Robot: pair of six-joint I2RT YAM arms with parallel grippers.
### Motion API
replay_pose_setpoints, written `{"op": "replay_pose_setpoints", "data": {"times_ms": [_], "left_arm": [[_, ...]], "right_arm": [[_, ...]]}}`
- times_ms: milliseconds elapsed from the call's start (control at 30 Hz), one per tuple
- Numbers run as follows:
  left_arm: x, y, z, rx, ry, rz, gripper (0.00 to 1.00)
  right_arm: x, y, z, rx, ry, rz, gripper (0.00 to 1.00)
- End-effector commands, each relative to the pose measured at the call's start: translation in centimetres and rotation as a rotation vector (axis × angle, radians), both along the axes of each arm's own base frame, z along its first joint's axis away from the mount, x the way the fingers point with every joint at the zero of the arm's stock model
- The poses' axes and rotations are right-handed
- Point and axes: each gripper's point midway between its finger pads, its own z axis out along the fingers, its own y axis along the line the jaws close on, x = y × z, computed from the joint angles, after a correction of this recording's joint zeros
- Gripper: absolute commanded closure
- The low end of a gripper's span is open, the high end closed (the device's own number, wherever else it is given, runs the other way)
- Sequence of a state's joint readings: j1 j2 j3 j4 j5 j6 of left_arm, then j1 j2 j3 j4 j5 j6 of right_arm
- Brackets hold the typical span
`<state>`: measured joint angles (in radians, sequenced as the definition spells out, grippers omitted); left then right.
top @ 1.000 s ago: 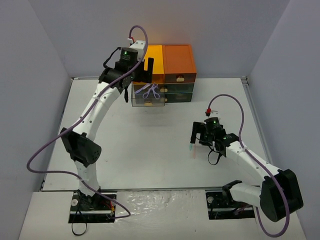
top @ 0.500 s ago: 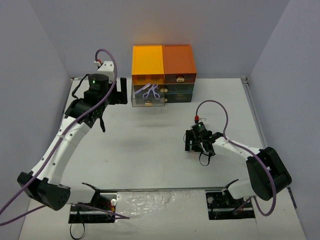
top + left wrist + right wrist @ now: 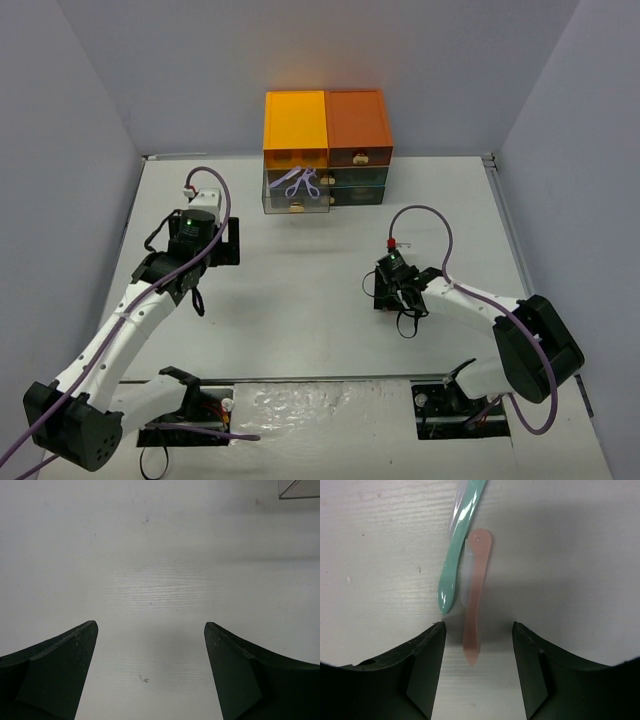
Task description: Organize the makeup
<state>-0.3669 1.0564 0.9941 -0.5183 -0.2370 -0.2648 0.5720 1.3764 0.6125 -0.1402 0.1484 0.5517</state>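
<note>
Two of the makeup sticks lie side by side on the table in the right wrist view: a mint stick [image 3: 457, 555] and a pink stick [image 3: 474, 600], with a pale sliver of something between them. My right gripper [image 3: 479, 627] straddles the pink stick's near end, its jaws apart and clear of the stick on both sides. From above, the right gripper [image 3: 385, 290] covers the sticks. A purple scissor-like curler [image 3: 300, 183] lies in the pulled-out clear drawer. My left gripper [image 3: 150, 624] is open over bare table, at the left middle [image 3: 233, 250].
The orange-and-dark drawer box [image 3: 326, 128] stands against the back wall, with one clear drawer [image 3: 296, 195] pulled out toward me. A corner of that drawer [image 3: 299, 489] shows in the left wrist view. Grey walls close in both sides.
My left arm swung away from the drawer box, back to the left middle of the table. My right gripper came down over the sticks and its jaws narrowed.
</note>
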Motion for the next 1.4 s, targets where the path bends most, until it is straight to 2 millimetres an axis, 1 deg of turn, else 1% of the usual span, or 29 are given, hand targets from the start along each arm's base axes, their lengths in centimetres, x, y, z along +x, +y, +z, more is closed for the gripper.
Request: {"op": "replay_pose_setpoints", "data": {"times_ms": [0,200,333,400,567,667,800,867,967,1067,1100,1133,1267,1333,1367], "left_arm": [[1.7,0.9,3.1,-0.027,-0.172,0.067,0.14],[1.6,1.6,2.4,-0.014,-0.190,0.088,0.14],[1.7,1.7,2.3,-0.008,-0.187,0.090,0.14],[1.8,1.7,2.2,-0.009,-0.186,0.091,0.15],[1.8,1.5,2.1,-0.016,-0.179,0.079,0.15],[1.8,1.4,2.0,-0.020,-0.179,0.077,0.15],[1.7,1.4,1.9,-0.021,-0.176,0.075,0.15],[1.7,1.4,1.9,-0.020,-0.174,0.076,0.15],[1.8,1.4,1.8,-0.019,-0.172,0.075,0.15],[1.8,1.4,1.8,-0.017,-0.173,0.077,0.15],[1.8,1.4,1.8,-0.016,-0.171,0.077,0.15],[1.8,1.5,1.8,-0.014,-0.172,0.078,0.15],[1.9,1.4,1.7,-0.015,-0.171,0.077,0.15],[2.0,1.4,1.6,-0.013,-0.167,0.076,0.15],[2.0,1.4,1.6,-0.013,-0.166,0.076,0.15]], "right_arm": [[-0.7,-1.3,0.2,-0.060,0.014,-0.051,0.48],[-0.4,-1.9,0.0,-0.090,0.015,-0.076,0.50],[0.5,-2.3,0.1,-0.118,0.005,-0.076,0.53],[1.4,-2.3,0.3,-0.115,-0.001,-0.078,0.56],[3.5,-1.5,0.9,-0.083,-0.013,-0.072,0.57],[4.1,-0.8,0.8,-0.067,-0.013,-0.062,0.57],[4.4,-0.3,0.0,-0.052,-0.002,-0.061,0.58],[4.5,-0.2,-0.4,-0.045,0.003,-0.060,0.65],[4.2,-0.4,-0.8,-0.046,0.013,-0.068,0.80],[4.1,-0.8,-0.7,-0.050,0.005,-0.081,0.93],[4.0,-0.9,-0.9,-0.055,0.006,-0.083,0.96],[4.0,-1.0,-0.7,-0.055,-0.001,-0.086,0.99],[4.2,-2.0,1.9,-0.084,-0.062,-0.101,1.00],[5.5,-1.9,4.9,-0.087,-0.133,-0.099,1.00],[6.0,-1.9,6.7,-0.084,-0.178,-0.095,1.00]]}}
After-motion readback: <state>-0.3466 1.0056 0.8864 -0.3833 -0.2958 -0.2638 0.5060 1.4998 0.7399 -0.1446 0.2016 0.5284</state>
